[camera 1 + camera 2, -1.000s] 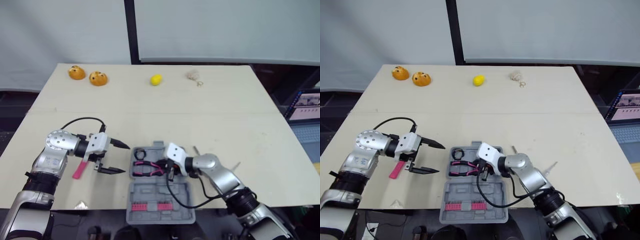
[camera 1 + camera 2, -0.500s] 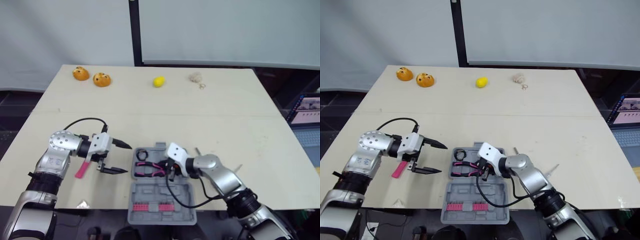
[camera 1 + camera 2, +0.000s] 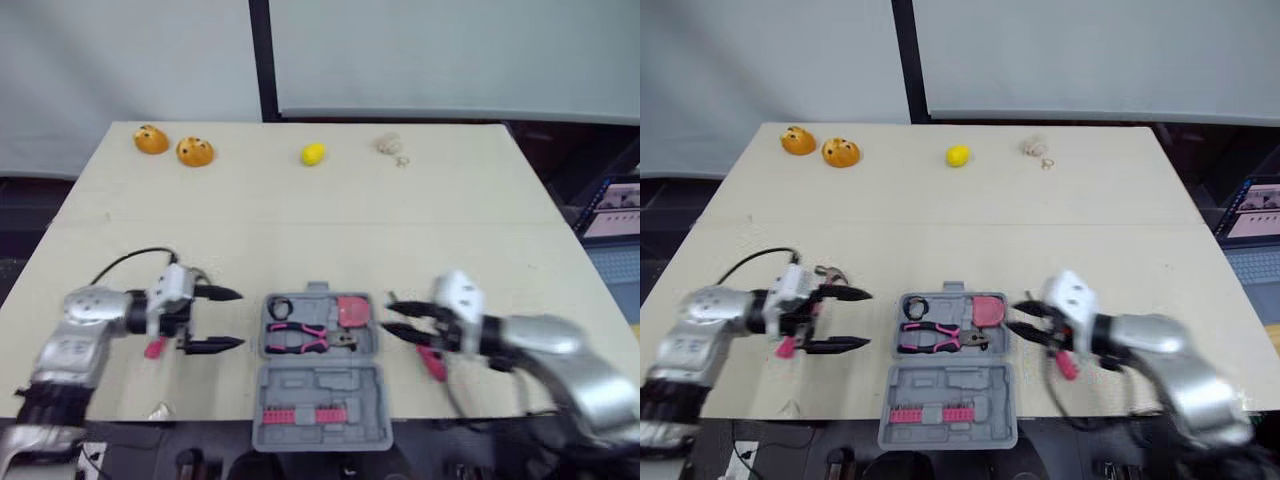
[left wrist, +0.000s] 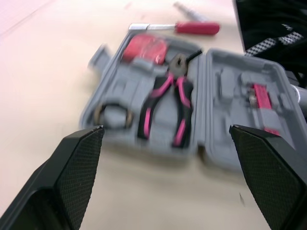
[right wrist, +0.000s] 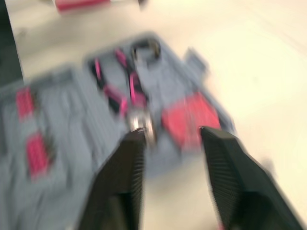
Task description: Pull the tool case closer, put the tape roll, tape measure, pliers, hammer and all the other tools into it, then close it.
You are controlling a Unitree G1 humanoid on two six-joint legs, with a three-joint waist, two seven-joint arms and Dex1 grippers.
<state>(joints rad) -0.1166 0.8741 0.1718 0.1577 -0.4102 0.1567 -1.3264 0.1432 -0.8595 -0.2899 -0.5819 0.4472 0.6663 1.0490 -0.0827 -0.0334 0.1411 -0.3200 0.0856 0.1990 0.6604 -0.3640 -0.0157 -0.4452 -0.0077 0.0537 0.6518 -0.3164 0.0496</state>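
**Case open at the front edge, both grippers empty**

The table (image 3: 300,220) carries the whole show. At the middle of its front edge lies the grey case (image 3: 318,380), wide open, lid flat and hanging over the edge, with a row of pink bits (image 3: 300,415) in it.

The left gripper (image 3: 238,318) hovers just left of the case, near the front edge, fingers spread wide and holding nothing. The right gripper (image 3: 390,318) is just right of the case, fingers parted more narrowly, also empty.

In the case's tray sit the pliers (image 3: 300,337), pink handles toward the left, with the red tape measure (image 3: 353,311) in the right-hand pocket and the black tape roll (image 3: 279,307) in the left one.

Still out on the tabletop are a red screwdriver (image 3: 432,362) under the right gripper and a pink tool (image 3: 154,347) beneath the left one.

Along the far edge are two orange things (image 3: 152,141) at the left corner and a yellow thing (image 3: 313,154) mid-edge.
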